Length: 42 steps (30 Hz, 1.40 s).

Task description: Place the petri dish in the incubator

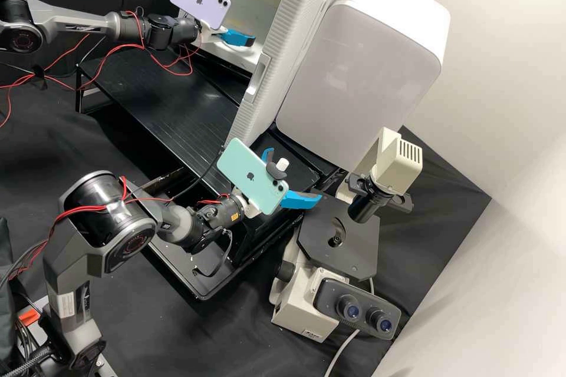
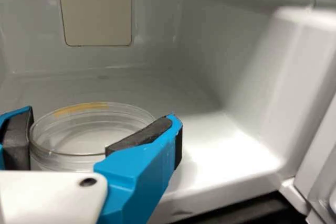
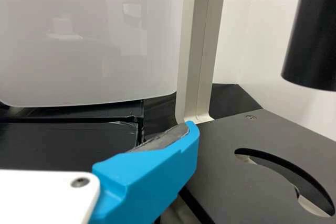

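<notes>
Black desk (image 1: 165, 100): inside the incubator (image 2: 236, 103) the left claw (image 2: 95, 119) clasps the dish (image 2: 84, 129); right claw (image 1: 295, 177) gapes empty by the microscope (image 1: 330, 283).

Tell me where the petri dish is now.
Left wrist view: the petri dish is inside the incubator, near its front edge, between the blue fingers of the left gripper.
</notes>
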Tool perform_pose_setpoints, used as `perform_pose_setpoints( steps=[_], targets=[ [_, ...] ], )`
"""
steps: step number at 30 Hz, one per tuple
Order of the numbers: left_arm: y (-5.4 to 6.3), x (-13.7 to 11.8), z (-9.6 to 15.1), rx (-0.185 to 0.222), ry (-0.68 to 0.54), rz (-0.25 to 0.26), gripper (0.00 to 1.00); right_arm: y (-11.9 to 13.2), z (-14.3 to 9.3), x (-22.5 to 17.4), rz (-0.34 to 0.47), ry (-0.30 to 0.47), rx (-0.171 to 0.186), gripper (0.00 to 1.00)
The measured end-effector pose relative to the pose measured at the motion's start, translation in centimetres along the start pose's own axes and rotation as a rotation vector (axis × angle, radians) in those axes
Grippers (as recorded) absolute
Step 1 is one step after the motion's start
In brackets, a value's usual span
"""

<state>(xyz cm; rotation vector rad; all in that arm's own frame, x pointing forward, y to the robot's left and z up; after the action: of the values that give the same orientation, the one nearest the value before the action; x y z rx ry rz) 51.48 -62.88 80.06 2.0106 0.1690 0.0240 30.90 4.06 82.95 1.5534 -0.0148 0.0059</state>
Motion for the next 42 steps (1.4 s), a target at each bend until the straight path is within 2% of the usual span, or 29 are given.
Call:
perform_pose_setpoints(
  steps=[7,9,13,15,26,27,42],
  targets=[
    [0.2,0.4,-0.5,-0.004,0.004,0.008,0.00,0.0,0.0,0.0,0.000,0.000,0.000,1.00],
    [-0.2,0.7,-0.6,-0.002,0.004,0.001,0.00,0.0,0.0,0.0,0.000,0.000,0.000,1.00],
    [-1.7,1.4,-0.7,0.009,-0.005,-0.028,0.00,0.0,0.0,0.0,0.000,0.000,0.000,1.00],
    [-1.9,1.5,-0.8,0.024,-0.006,-0.032,0.00,0.0,0.0,0.0,0.000,0.000,0.000,1.00],
    [-2.0,1.5,-0.8,0.027,-0.009,-0.036,0.00,0.0,0.0,0.0,0.000,0.000,0.000,1.00],
    [-2.0,1.5,-0.8,0.029,-0.009,-0.036,1.00,0.0,0.0,0.0,0.000,0.000,0.000,1.00],
    [-2.3,1.6,-0.8,0.043,-0.015,-0.044,1.00,0.0,0.0,0.0,0.000,0.000,0.000,1.00]
  ],
)
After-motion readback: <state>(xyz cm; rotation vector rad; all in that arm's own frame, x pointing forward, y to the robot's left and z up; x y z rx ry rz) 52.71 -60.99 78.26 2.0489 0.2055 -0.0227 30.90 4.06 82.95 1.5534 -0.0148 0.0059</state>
